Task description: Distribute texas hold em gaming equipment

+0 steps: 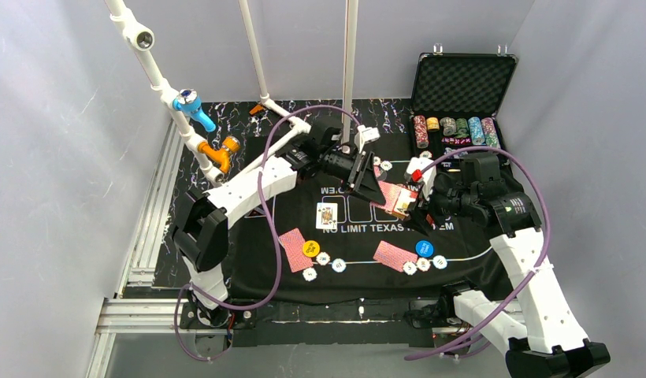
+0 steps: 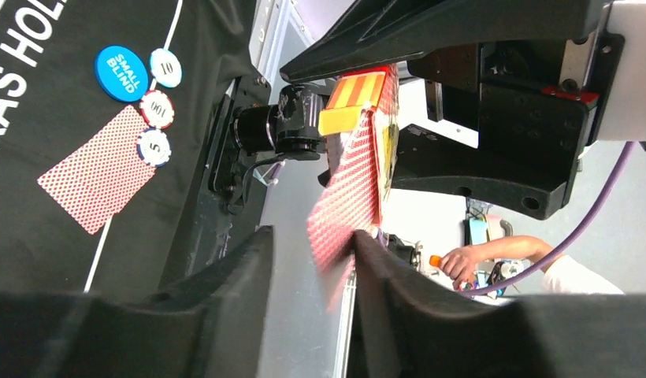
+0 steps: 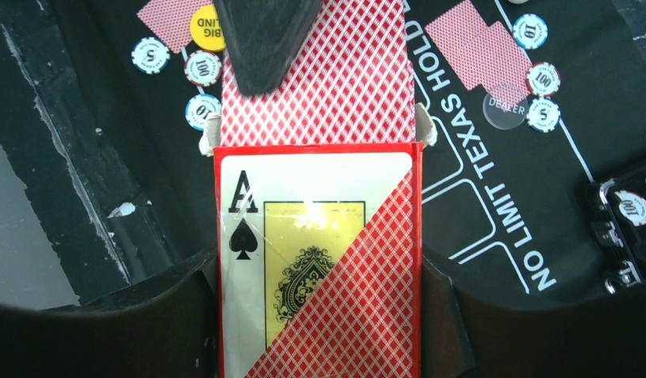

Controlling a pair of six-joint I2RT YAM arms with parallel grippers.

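Note:
My right gripper (image 3: 320,276) is shut on the red card box (image 3: 320,260) with an ace of spades on its front, held above the mat at centre right (image 1: 404,201). A red-backed card (image 3: 343,79) sticks out of the box's top. My left gripper (image 2: 312,244) is open around that card (image 2: 347,197), which rests against one finger (image 2: 383,268) with a gap to the other. On the mat lie a face-up card (image 1: 327,215), several face-down cards (image 1: 295,250) (image 1: 395,254), a yellow disc (image 1: 310,248), a blue disc (image 1: 424,248) and small chips (image 1: 339,265) (image 1: 423,264).
The black felt mat (image 1: 359,272) covers the table. An open black case (image 1: 462,87) with rows of chips stands at the back right. White poles (image 1: 350,71) and a pipe frame with blue and orange fittings (image 1: 198,110) rise at the back left.

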